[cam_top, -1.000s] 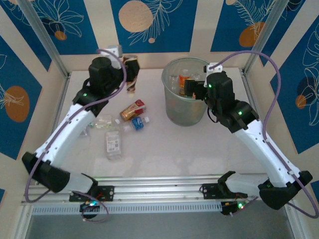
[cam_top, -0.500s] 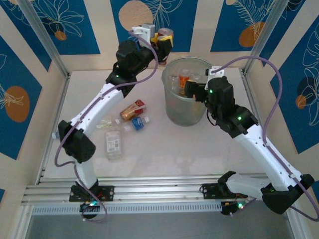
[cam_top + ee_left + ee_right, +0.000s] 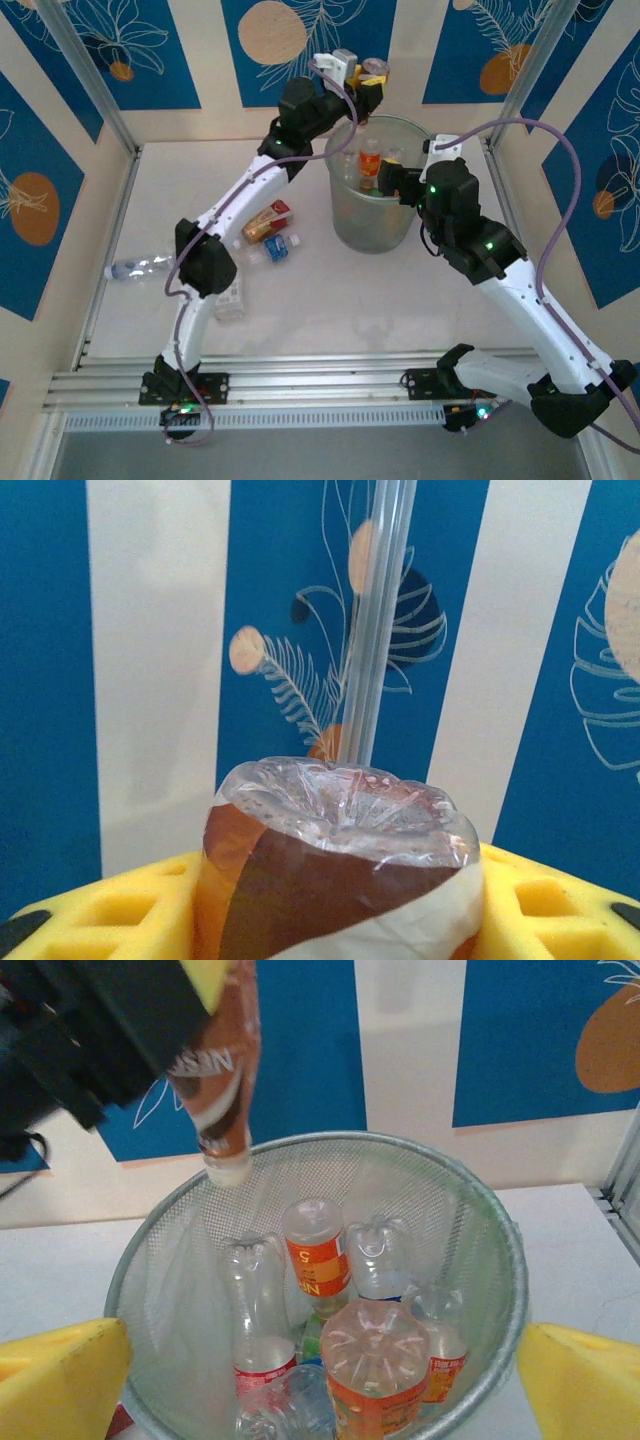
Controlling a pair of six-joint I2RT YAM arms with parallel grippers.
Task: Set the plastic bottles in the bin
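My left gripper (image 3: 368,86) is shut on a brown-and-white labelled plastic bottle (image 3: 338,852), whose clear base sticks up between the yellow pads (image 3: 108,912). In the right wrist view this bottle (image 3: 222,1070) hangs cap down over the far left rim of the bin (image 3: 500,1250). The bin (image 3: 372,228) stands at the back of the table and holds several bottles, among them an orange-labelled one (image 3: 318,1252). My right gripper (image 3: 320,1385) is open at the bin's near right rim, pads apart and holding nothing. More bottles lie on the table: a red-and-gold one (image 3: 266,221) and a small blue-capped one (image 3: 280,247).
A clear bottle (image 3: 132,268) lies by the table's left edge, and another (image 3: 228,298) lies partly under my left arm's elbow. Metal frame posts stand at the back corners. The patterned blue wall rises just behind the bin.
My left arm has swung right and upward, carrying the bottle from the back of the table to above the bin's far rim. The right arm has hardly moved.
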